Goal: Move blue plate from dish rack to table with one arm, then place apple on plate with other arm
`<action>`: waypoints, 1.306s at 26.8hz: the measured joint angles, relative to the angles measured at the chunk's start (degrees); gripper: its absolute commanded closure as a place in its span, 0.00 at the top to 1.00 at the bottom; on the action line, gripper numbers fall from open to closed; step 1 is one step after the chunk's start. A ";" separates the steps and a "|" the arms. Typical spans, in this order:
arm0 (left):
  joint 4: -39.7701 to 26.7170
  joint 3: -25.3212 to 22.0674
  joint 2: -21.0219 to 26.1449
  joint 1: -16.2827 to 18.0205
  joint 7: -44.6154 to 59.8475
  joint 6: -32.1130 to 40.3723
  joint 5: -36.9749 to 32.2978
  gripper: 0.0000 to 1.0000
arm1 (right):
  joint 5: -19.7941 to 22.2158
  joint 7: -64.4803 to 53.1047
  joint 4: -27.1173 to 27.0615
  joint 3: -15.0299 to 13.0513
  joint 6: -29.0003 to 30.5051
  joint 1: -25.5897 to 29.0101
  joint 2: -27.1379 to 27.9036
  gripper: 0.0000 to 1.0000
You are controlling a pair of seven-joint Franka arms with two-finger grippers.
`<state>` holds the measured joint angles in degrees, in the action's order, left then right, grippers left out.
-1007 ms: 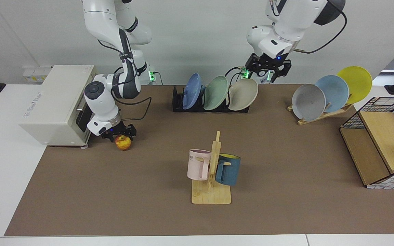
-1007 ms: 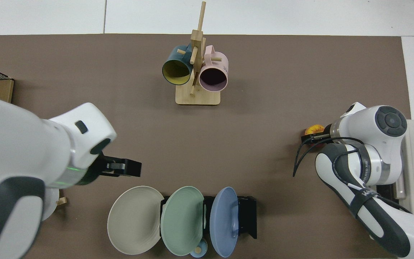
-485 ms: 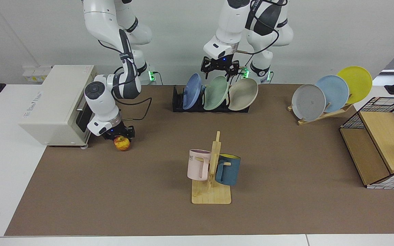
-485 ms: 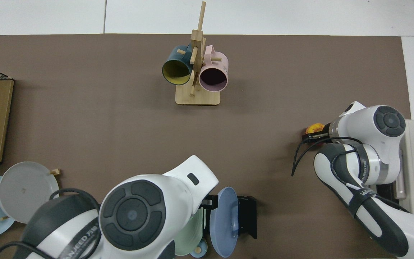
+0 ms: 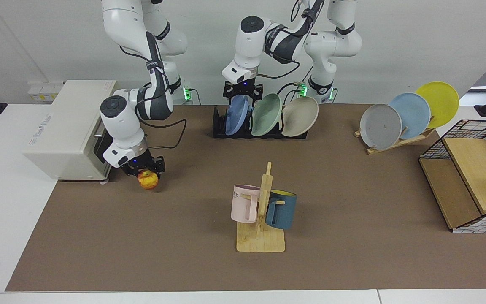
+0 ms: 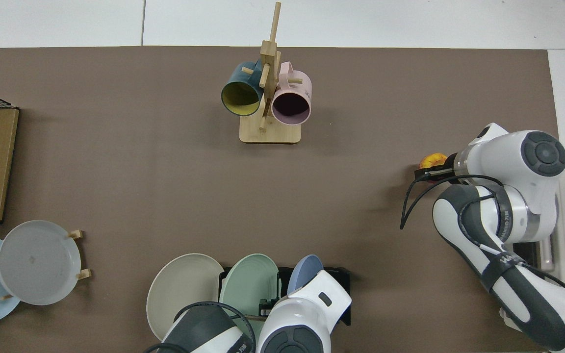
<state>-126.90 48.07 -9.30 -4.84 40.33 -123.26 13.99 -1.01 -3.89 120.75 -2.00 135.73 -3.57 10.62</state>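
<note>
The blue plate (image 5: 235,115) (image 6: 305,267) stands on edge in the leftmost slot of the black dish rack (image 5: 219,127) (image 6: 342,294) at the back of the table (image 5: 352,190). My left gripper (image 5: 243,99) hangs right at the plate's top rim, open, with a finger on either side. In the top view the left arm hides that gripper. The apple (image 5: 148,180) (image 6: 433,160) is beside a white appliance. My right gripper (image 5: 146,170) (image 6: 429,167) is shut on it from above.
A green plate (image 5: 266,114) and a beige plate (image 5: 300,116) fill the rack's other slots. A wooden mug tree (image 5: 262,211) with two mugs stands mid-table. A wooden stand (image 5: 395,141) holds grey, sky-blue and yellow plates. A white appliance (image 5: 68,126) and a wire-and-wood shelf (image 5: 466,185) flank the mat.
The left arm swung across from beside the beige plate to the blue plate's top rim. The right gripper shifted slightly toward the table's front, and the apple moved with it.
</note>
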 measured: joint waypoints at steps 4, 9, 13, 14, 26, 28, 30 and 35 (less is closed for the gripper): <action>-0.44 0.06 0.41 0.04 0.17 -0.80 0.00 0.47 | 0.08 0.00 -3.58 -0.03 -3.47 0.00 -0.77 0.00; -0.23 -0.10 0.52 0.06 0.16 -0.79 0.00 0.26 | 0.12 0.00 -7.98 0.04 -7.92 -0.16 -1.70 0.00; 0.84 0.18 0.51 0.06 0.20 0.49 0.01 0.11 | 0.12 0.75 -9.40 0.06 -8.90 -1.99 -1.90 0.00; 1.35 0.22 0.50 0.06 0.23 1.22 0.01 0.09 | 0.12 1.42 -9.58 0.07 -8.99 -2.53 -1.91 0.00; 9.84 0.04 -0.44 0.06 0.29 15.82 0.01 0.00 | 0.12 14.78 -12.49 0.16 -10.51 -12.41 -2.06 0.00; 11.00 -0.23 -0.73 0.05 0.29 18.05 -0.03 0.00 | 0.12 15.58 -13.08 0.16 -10.73 -13.08 -2.06 0.00; 11.89 -0.89 -1.03 0.05 0.29 19.73 -0.06 0.00 | 0.12 15.78 -13.54 0.14 -10.83 -13.26 -2.06 0.00; 13.17 -5.97 -1.50 -0.10 -1.26 20.80 -0.16 0.00 | 0.12 15.78 -14.18 -0.30 -10.88 -12.39 -2.05 0.00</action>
<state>-113.73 42.10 -10.80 -4.93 39.08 -102.45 13.83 -0.89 11.89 106.58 -2.30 124.85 -15.96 8.56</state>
